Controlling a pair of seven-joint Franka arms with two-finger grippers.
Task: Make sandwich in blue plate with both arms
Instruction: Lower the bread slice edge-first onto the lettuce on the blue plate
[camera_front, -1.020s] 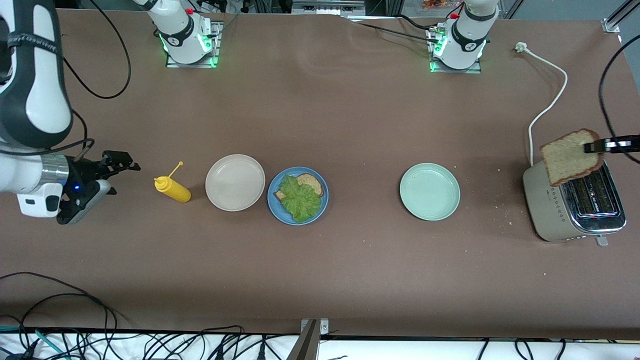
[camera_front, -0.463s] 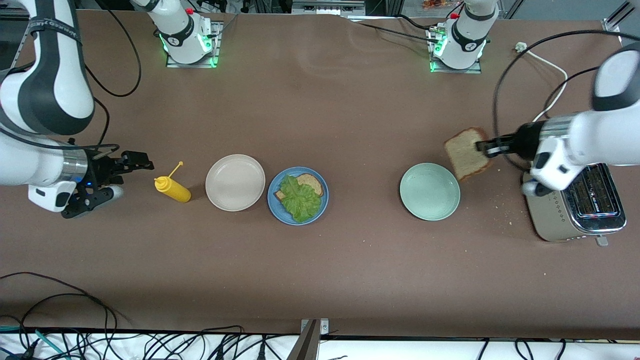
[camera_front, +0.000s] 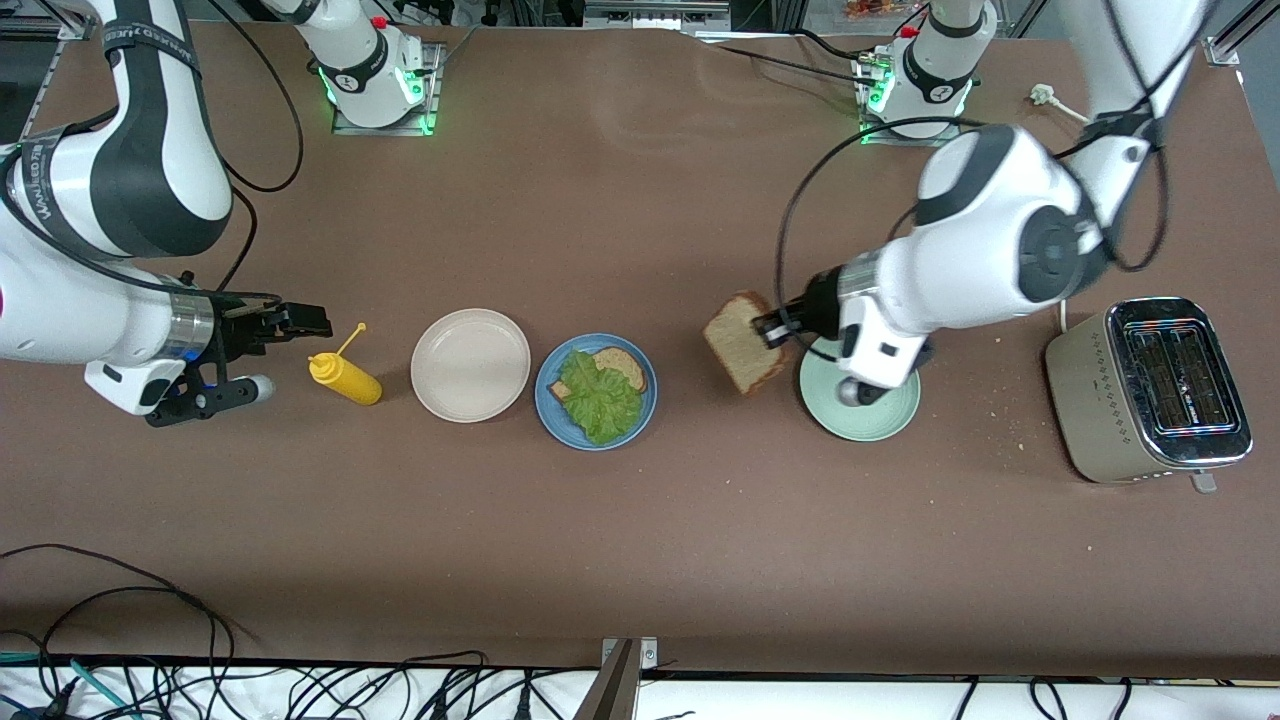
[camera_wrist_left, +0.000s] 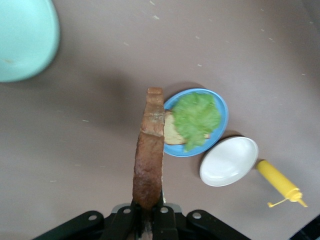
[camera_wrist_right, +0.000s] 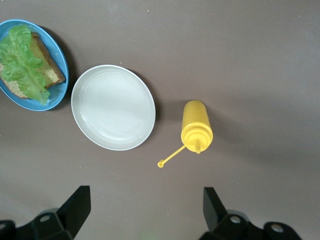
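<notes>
Blue plate (camera_front: 546, 405), just left of centre in the front view, carries one slice of toast (camera_front: 622, 365) with a ruffled lettuce leaf (camera_front: 599, 396) laid over most of it. Base and filling are in place; the top slice is not yet on, so the sandwich appears roughly two thirds built.

The second bread slice (camera_front: 741, 341) is in the air, clamped by its edge in the left claw (camera_front: 775, 328), whose jaws are shut tight on it. The slice hangs over bare surface (camera_front: 640, 560) between the blue plate and the mint-green plate (camera_front: 900, 415), right of centre in the front view. In the left wrist view the slice (camera_wrist_left: 149, 152) shows edge-on, crust up, with the blue plate (camera_wrist_left: 220, 131) and lettuce (camera_wrist_left: 196, 115) lying ahead of it.

The right claw (camera_front: 295, 322) hovers at mid-left of the front view, just beside the yellow squeeze bottle (camera_front: 346, 378), jaws spread wide and holding nothing. The right wrist view confirms this: both fingers (camera_wrist_right: 75, 205) stand well apart, with the bottle (camera_wrist_right: 196, 125) and the beige-white plate (camera_wrist_right: 113, 107) below. This arm appears to be waiting.

The toaster (camera_front: 1150, 395) at the right edge shows empty slots.

Remaining, by judgement: carry the slice over the blue plate, turn it flat, release it onto the lettuce. Whether sauce from the bottle is meant to follow cannot be told.
</notes>
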